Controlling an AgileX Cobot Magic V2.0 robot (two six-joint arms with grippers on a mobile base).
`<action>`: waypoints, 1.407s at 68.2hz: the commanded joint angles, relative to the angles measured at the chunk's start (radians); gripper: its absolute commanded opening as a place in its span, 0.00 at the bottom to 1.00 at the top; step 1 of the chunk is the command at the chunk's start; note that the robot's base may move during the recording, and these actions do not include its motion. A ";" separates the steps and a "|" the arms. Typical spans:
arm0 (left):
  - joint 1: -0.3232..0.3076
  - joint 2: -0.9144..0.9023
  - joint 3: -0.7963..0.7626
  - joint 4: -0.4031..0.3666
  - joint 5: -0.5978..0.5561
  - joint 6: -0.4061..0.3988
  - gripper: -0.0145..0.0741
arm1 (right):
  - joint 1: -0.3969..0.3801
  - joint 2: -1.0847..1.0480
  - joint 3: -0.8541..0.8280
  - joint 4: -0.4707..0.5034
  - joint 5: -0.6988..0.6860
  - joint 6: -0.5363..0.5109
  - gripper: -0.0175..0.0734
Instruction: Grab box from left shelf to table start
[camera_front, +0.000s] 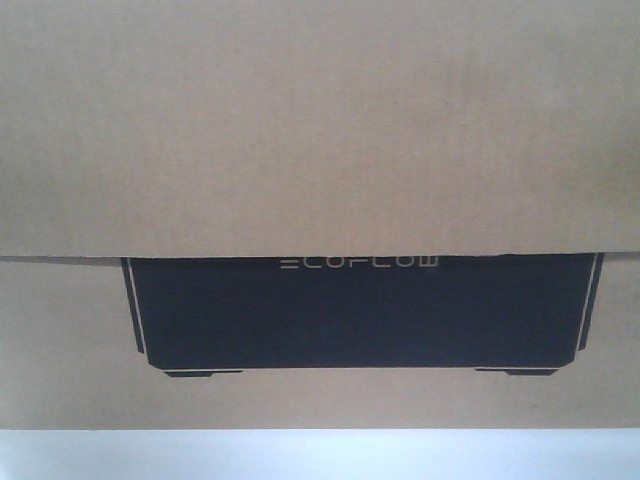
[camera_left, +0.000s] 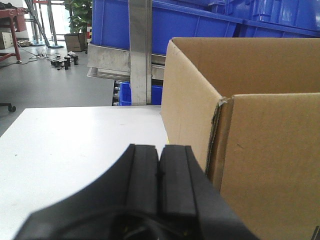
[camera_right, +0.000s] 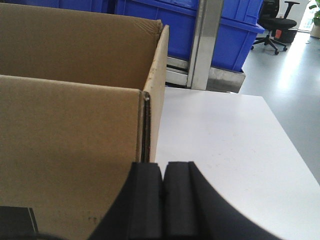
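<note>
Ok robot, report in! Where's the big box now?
Left gripper shut, empty. Right gripper shut, empty. Box sitting on the table, between both grippers. Nothing blocking.

Your left tool (camera_left: 159, 172) has its two black pads pressed flat against each other, with only a thin seam between them and nothing caught there. It points level and forward. Your right tool (camera_right: 163, 187) is the same: pads closed together, empty, aimed straight ahead. Both wrists sit low and level. Neither arm appears in the exterior front-facing view.
</note>
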 joint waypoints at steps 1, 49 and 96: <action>-0.004 0.009 -0.029 0.007 -0.099 0.003 0.05 | -0.001 0.013 -0.024 -0.003 -0.093 -0.008 0.25; 0.183 -0.101 0.254 -0.264 -0.253 0.179 0.05 | -0.002 0.013 -0.024 -0.003 -0.093 -0.008 0.25; 0.215 -0.101 0.251 -0.260 -0.188 0.179 0.05 | -0.002 0.013 -0.024 -0.003 -0.092 -0.008 0.25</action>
